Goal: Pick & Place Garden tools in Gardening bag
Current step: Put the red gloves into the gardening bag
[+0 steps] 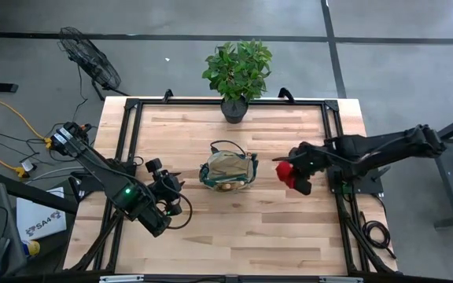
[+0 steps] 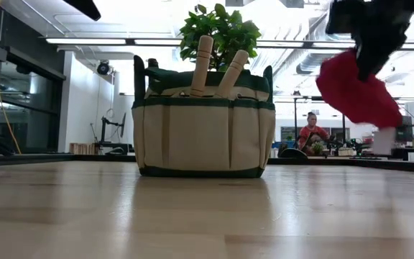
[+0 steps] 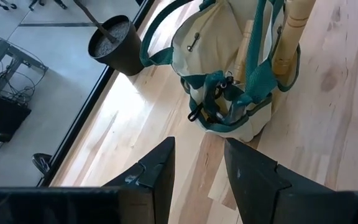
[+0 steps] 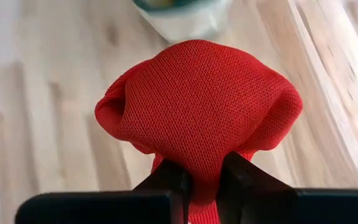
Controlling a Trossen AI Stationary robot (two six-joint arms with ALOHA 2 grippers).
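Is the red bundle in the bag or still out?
Out. The right gripper holds the red bundle in the air, beside the bag, which stands upright with two wooden handles sticking out.

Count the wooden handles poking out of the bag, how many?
2: both wooden handles stand side by side, poking out of the gardening bag top. Other tools may be hidden inside.

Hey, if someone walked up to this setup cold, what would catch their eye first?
The red soft bundle, pinched in the right gripper and held above the table right of the gardening bag. Next, that bag at the table's middle, two wooden handles poking out, with the potted plant behind it.
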